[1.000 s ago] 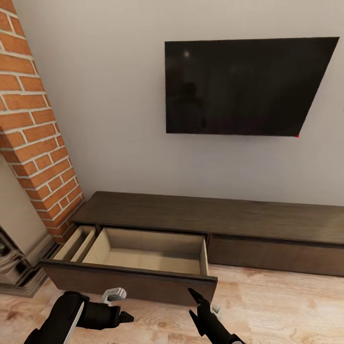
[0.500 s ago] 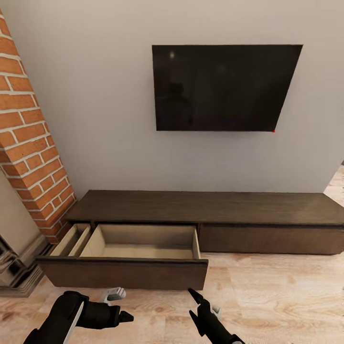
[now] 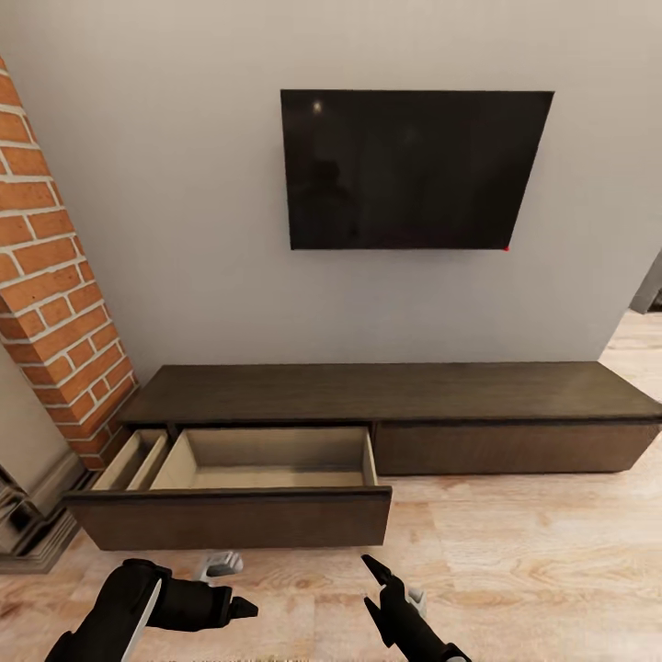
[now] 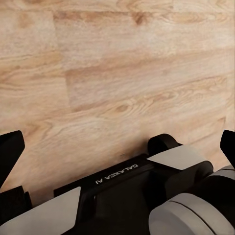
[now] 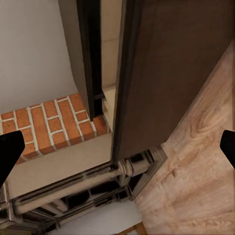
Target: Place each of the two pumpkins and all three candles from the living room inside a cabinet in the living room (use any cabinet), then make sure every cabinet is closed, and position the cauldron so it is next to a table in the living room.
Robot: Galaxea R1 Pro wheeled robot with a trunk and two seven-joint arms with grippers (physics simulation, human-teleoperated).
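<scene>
My left gripper (image 3: pixel 241 607): near left, low over the wood floor (image 3: pixel 533 561), fingers spread wide, empty.
My right gripper (image 3: pixel 370 582): near centre, fingers parted, carrying nothing.
Cabinet (image 3: pixel 386 395): beyond both arms against the far wall; its left drawer (image 3: pixel 230 515) stands pulled out, pale lining bare where I can see it.
Risk: I judge the open drawer front could catch an arm if I swing wide.
Hidden: the drawer's near floor behind its front panel.
Far: dark TV (image 3: pixel 409 170) on the wall, brick fireplace (image 3: pixel 46 303) at left.

Low dk-brown cabinet (image 3: pixel 386 391), left drawer (image 3: pixel 267 464) open, beige-lined.
</scene>
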